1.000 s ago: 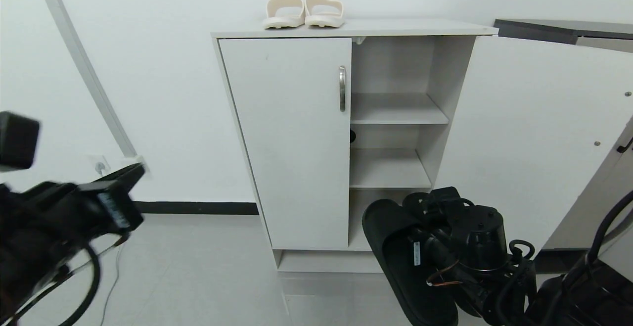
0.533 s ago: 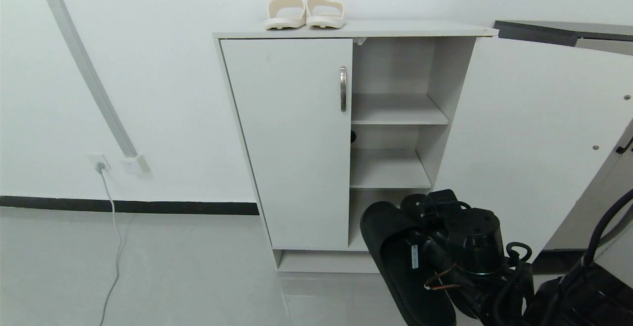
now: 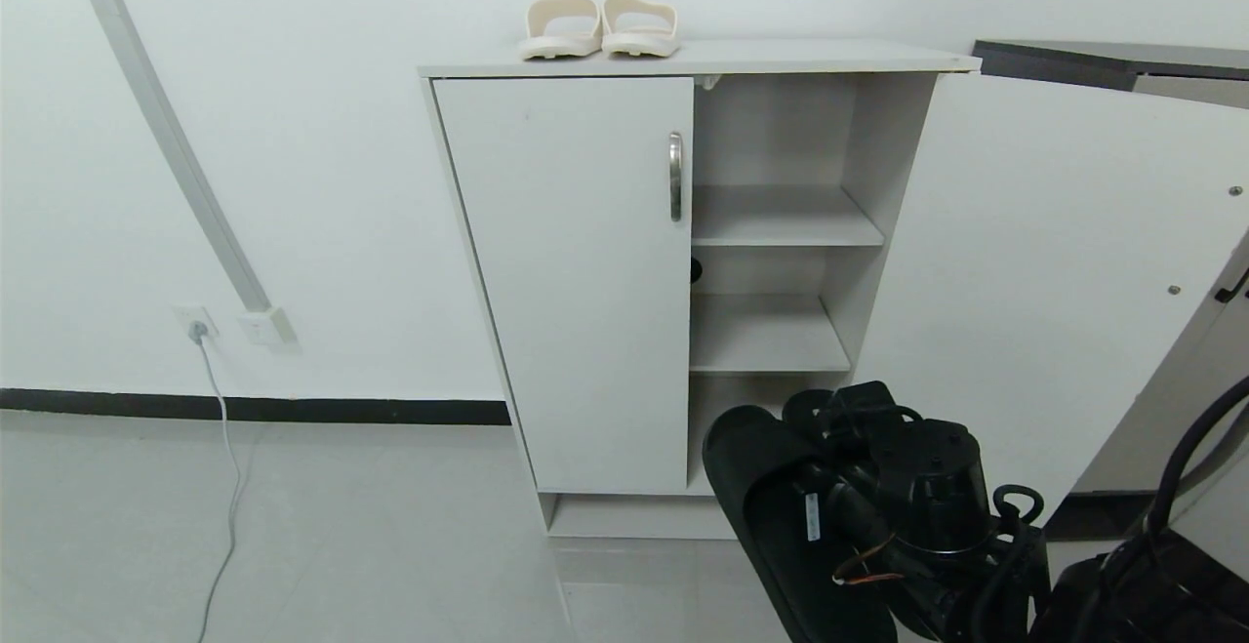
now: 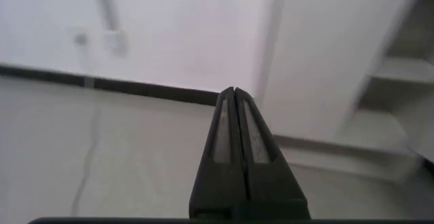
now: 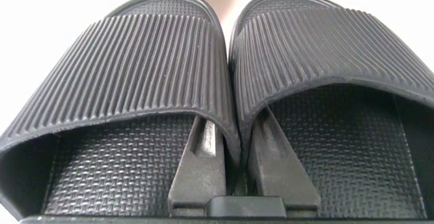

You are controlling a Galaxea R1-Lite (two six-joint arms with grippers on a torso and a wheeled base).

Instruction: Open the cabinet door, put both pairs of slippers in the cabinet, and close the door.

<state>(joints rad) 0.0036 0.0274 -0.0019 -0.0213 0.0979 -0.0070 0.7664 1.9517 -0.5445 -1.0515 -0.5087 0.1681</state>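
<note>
The white cabinet [image 3: 781, 56] has its left door [image 3: 576, 282] closed and its right door [image 3: 1034, 262] swung wide open, showing bare shelves. A beige pair of slippers [image 3: 599, 26] sits on the cabinet's top. Low in front of the open bottom compartment, my right gripper [image 3: 829, 472] is shut on the black slippers [image 3: 781, 526]. In the right wrist view its fingers [image 5: 200, 159] clamp the inner edges of the two black slippers [image 5: 142, 61], held side by side. My left gripper [image 4: 234, 95] is shut with nothing in it, above the floor to the left of the cabinet.
A wall socket [image 3: 198, 321] with a grey cable [image 3: 226, 487] and a slanted grey conduit [image 3: 166, 126] are on the wall at left. A grey cabinet [image 3: 1112, 62] stands behind the open door. Open floor lies left of the cabinet.
My left arm has gone out of the head view's left edge. The right gripper with the black slippers has sunk slightly.
</note>
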